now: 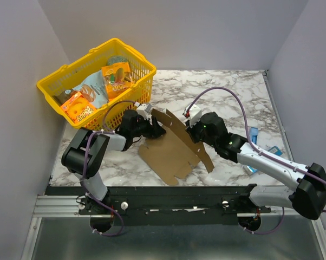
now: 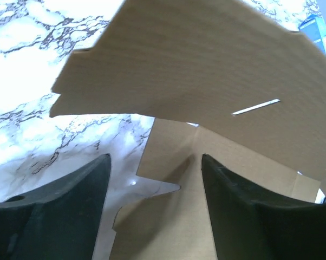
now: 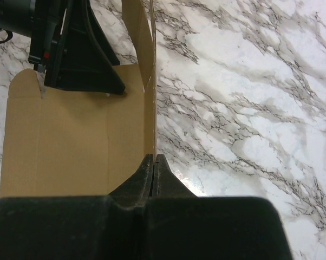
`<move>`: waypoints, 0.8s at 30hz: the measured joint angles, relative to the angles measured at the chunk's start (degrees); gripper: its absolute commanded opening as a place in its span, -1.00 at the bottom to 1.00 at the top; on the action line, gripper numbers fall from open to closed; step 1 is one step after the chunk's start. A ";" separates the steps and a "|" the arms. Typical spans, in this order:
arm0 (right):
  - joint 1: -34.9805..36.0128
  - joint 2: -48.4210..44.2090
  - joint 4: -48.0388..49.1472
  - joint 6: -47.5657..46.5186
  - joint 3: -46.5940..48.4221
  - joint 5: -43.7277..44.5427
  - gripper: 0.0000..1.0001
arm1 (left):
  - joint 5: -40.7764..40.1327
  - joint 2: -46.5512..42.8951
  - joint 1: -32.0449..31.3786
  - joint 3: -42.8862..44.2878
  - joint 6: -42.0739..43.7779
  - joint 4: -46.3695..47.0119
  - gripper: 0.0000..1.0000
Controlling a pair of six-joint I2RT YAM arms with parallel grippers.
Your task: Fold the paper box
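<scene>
The paper box [image 1: 168, 154] is a flat brown die-cut sheet lying mid-table, with one long panel [image 1: 179, 127] folded up on edge. My right gripper [image 1: 191, 131] is shut on that upright panel's edge; in the right wrist view the fingertips [image 3: 153, 158] pinch the thin edge, and the flat sheet [image 3: 71, 141] lies to their left. My left gripper [image 1: 156, 130] hovers at the sheet's far left corner. Its jaws [image 2: 155, 157] stand wide apart over the flat cardboard [image 2: 174, 227], below the raised panel [image 2: 195, 59], with nothing between them.
A yellow basket [image 1: 76, 62] of printed snack packs stands at the back left, close behind my left arm. A small blue packet [image 1: 253, 134] lies at the right by my right arm. Marble tabletop [image 1: 228, 92] stretches behind the sheet.
</scene>
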 measured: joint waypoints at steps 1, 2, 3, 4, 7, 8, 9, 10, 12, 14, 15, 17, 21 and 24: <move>0.00 0.00 0.00 0.00 0.00 0.00 -0.99 | 0.13 0.26 0.07 0.00 -0.48 0.11 0.12; 0.00 0.00 -0.02 0.00 0.00 0.00 -0.99 | 0.26 0.42 0.13 0.00 -0.87 0.37 0.04; 0.00 0.00 -0.02 0.00 0.00 0.00 -0.99 | 0.48 0.70 0.20 0.00 -1.09 0.94 -0.13; 0.00 0.00 -0.07 0.00 0.00 0.00 -0.99 | 0.63 0.90 0.22 0.00 -1.46 1.60 -0.21; 0.00 0.02 -0.24 -0.02 0.00 0.02 -0.99 | 1.25 1.20 0.22 0.00 -2.49 3.02 -0.51; 0.00 0.02 -0.35 -0.04 0.00 0.02 -0.99 | 1.38 1.29 0.22 0.00 -2.82 3.34 -0.57; 0.00 0.02 -0.48 -0.09 0.00 0.02 -0.99 | 1.46 1.46 0.22 0.00 -3.15 3.58 -0.60; -0.02 0.04 -0.57 -0.17 0.00 0.07 -0.99 | 1.62 1.62 0.26 0.00 -3.41 3.85 -0.60; 0.00 0.13 -0.76 -0.28 0.00 0.07 -0.99 | 1.75 1.75 0.26 -0.02 -3.76 4.26 -0.66; -0.02 0.22 -0.90 -0.42 0.00 0.11 -0.99 | 1.79 1.75 0.17 -0.04 -4.15 4.63 -0.67; -0.02 0.26 -0.96 -0.44 0.00 0.13 -0.99 | 1.75 1.75 -0.02 -0.04 -4.39 4.79 -0.67; 0.00 0.46 -1.01 -0.42 0.02 0.59 -0.99 | 1.62 1.75 -0.35 -0.04 -4.68 4.79 -0.68; -0.02 1.90 -1.25 0.13 0.24 5.03 -0.99 | 0.04 1.75 -1.55 -0.04 -4.76 4.09 -0.75; -0.02 3.93 -2.03 1.38 0.70 9.90 -0.99 | -2.14 1.70 -2.80 -0.07 -4.81 2.29 -0.81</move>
